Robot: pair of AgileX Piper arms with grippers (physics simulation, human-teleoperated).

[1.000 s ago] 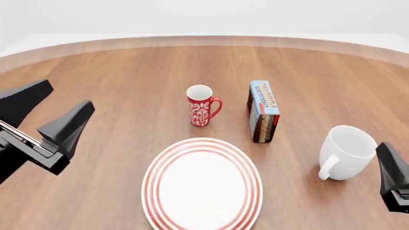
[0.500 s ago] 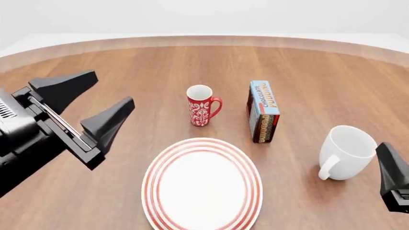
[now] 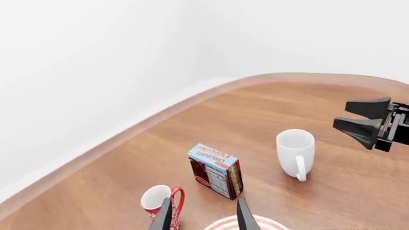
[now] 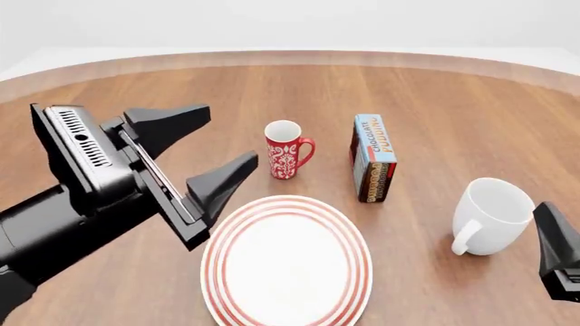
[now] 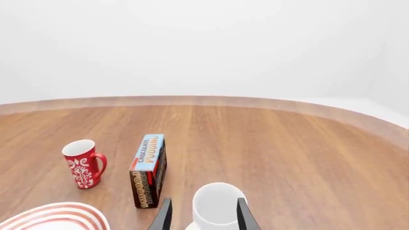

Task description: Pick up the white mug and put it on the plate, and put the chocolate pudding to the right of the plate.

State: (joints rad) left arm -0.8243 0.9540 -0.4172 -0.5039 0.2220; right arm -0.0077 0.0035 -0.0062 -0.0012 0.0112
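Observation:
The white mug (image 4: 494, 216) stands at the right, handle toward the front left. The plate (image 4: 286, 265) lies front centre with nothing on it. The chocolate pudding (image 4: 373, 157) stands upright behind the plate's right side, between the plate and the mug. My left gripper (image 4: 227, 136) is open and empty, above the table just left of the plate's far edge. My right gripper (image 4: 555, 244) is at the right edge, just right of the white mug and apart from it. In the right wrist view it is open (image 5: 203, 215), with the mug (image 5: 217, 203) just ahead of its fingers.
A slim red mug with a white pattern (image 4: 285, 151) stands behind the plate, left of the pudding and near my left fingertips. The round wooden table's far rim (image 4: 290, 58) curves across the back, with a white wall behind it.
My left arm has swung in from the left edge toward the centre, and its open gripper now hangs by the plate and red mug. The right arm and all objects have not moved.

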